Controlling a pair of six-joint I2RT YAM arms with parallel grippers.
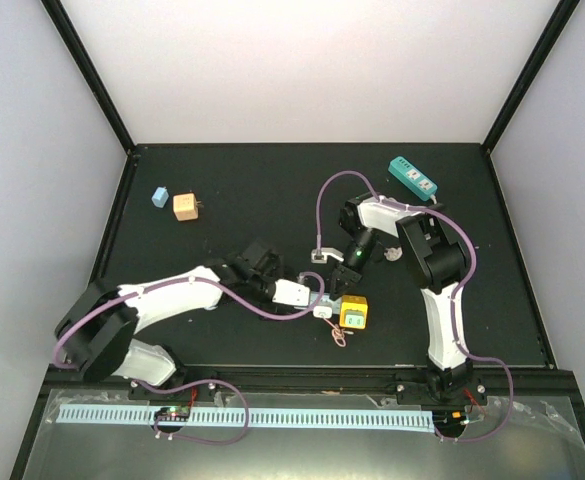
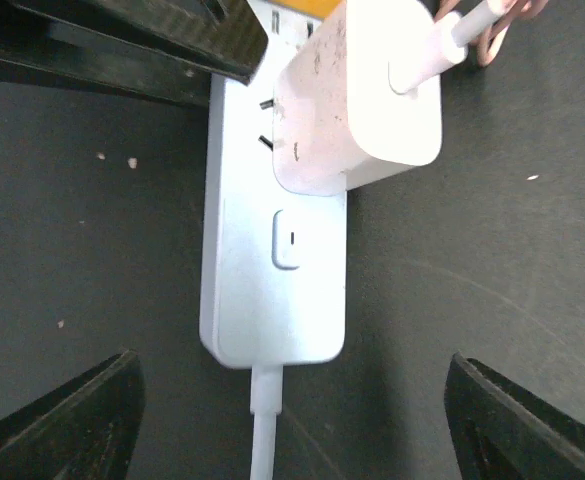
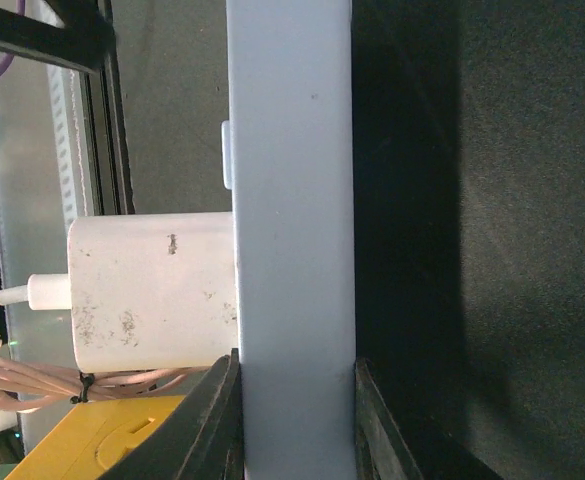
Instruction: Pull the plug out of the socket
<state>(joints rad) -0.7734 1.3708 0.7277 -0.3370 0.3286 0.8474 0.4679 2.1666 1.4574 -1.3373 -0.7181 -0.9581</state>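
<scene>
Closest to the lens, the left end effector is spread wide and holds nothing. Its dark fingers straddle a smooth white power strip held turned on its side. The right end effector is clamped on the strip's socket face and back. The plug, a chunky rounded block of scuffed white plastic, sits flush on the strip with no metal prongs showing. It looks fully plugged in, not free. A pale pink cord trails from it beside a yellow box.
</scene>
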